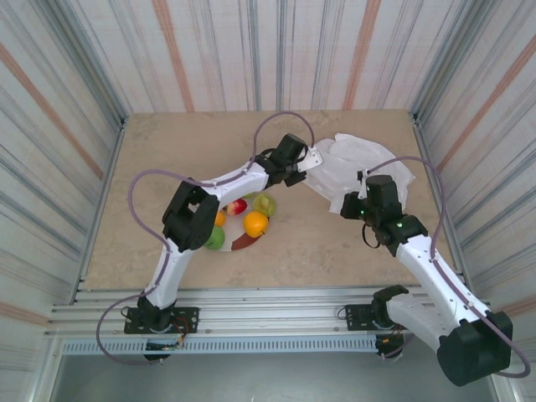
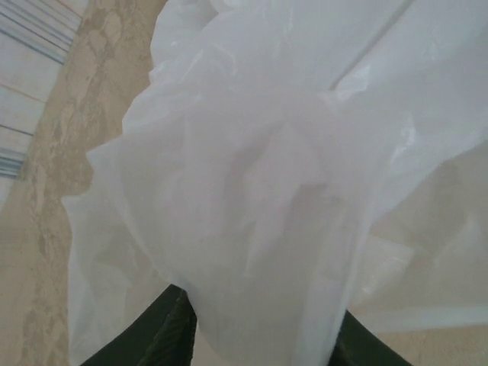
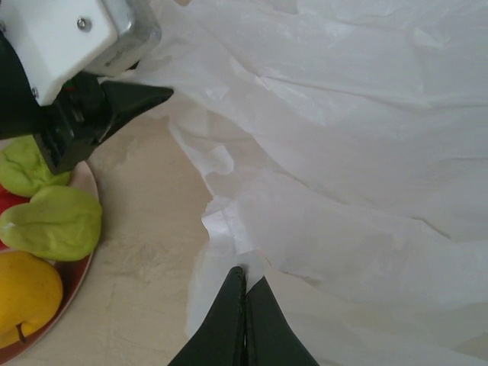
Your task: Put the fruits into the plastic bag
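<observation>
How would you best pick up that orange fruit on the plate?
Probably across its round middle, coming straight down. The orange fruit sits at the edge of the plate nearest the plastic bag, with a green fruit close behind. A grip across its bag-facing and opposite sides looks least crowded.

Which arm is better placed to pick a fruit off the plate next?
Left, probably: the left gripper sits nearer the glossy toy fruits, while the right gripper is shut on the thin white plastic bag.
</observation>
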Motion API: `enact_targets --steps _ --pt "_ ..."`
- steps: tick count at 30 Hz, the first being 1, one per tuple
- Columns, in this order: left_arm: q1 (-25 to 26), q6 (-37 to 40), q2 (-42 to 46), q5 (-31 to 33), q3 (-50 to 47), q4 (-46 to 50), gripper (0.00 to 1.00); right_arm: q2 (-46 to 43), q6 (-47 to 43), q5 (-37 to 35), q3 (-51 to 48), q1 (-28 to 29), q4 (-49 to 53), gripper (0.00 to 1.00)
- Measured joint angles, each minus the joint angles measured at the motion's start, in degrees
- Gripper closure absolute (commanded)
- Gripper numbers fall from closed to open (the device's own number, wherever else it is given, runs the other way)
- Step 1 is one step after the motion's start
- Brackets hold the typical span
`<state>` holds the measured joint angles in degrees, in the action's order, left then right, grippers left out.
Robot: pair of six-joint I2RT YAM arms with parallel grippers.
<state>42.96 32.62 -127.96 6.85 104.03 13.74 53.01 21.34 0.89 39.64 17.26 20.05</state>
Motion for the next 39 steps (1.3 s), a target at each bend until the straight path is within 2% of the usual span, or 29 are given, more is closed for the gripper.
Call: enact_targets --steps 2,4,5,10,17,19,23,26,33,37,39 --pt "0.0 -2.5 -0.1 -1.2 1.4 0.8 0.82 -1.3 -0.2 0.5 -0.1 -1.0 0.7 1.00" --pt "-0.2 -5.7 0.0 -2.6 2.5 1.0 0.97 -3.5 -0.7 0.8 -0.1 -2.1 1.6 1.00" --pt "-0.2 -7.7 0.4 -3.7 2.7 1.0 0.99 -5.0 -0.9 0.9 -0.1 -2.6 2.0 1.00" --pt "-2.5 -20.8 4.9 -13.2 1.8 1.1 0.99 -9.3 -0.9 3.2 -0.9 -3.1 2.6 1.00" --pt "-13.3 -50.1 18.0 -30.0 -8.2 -10.8 1.00 -11.7 2.3 7.3 -7.0 -3.1 1.5 1.00" --pt "-15.6 -55.1 18.6 -32.2 -9.1 -13.1 1.00 -11.7 4.3 9.0 -9.6 -3.0 0.9 0.92" --pt "-15.6 -60.0 17.6 -35.4 -9.3 -13.6 1.00 -10.7 6.4 10.8 -11.3 -2.1 2.0 0.57" --pt "-14.5 -61.0 16.9 -37.5 -9.3 -13.5 1.00 -11.5 5.4 10.6 -9.5 -0.7 3.6 0.39" --pt "-13.7 -59.8 16.9 -42.4 -9.3 -11.8 1.00 -10.8 -3.7 3.1 2.4 5.0 4.9 0.15" --pt "-13.7 -58.4 16.9 -44.2 -9.3 -10.5 1.00 -3.2 -11.0 -2.7 6.0 8.2 1.0 0.00" --pt "-13.7 -58.1 16.9 -44.9 -9.3 -10.1 1.00 1.9 -14.0 -4.9 6.1 9.0 -1.9 0.01"
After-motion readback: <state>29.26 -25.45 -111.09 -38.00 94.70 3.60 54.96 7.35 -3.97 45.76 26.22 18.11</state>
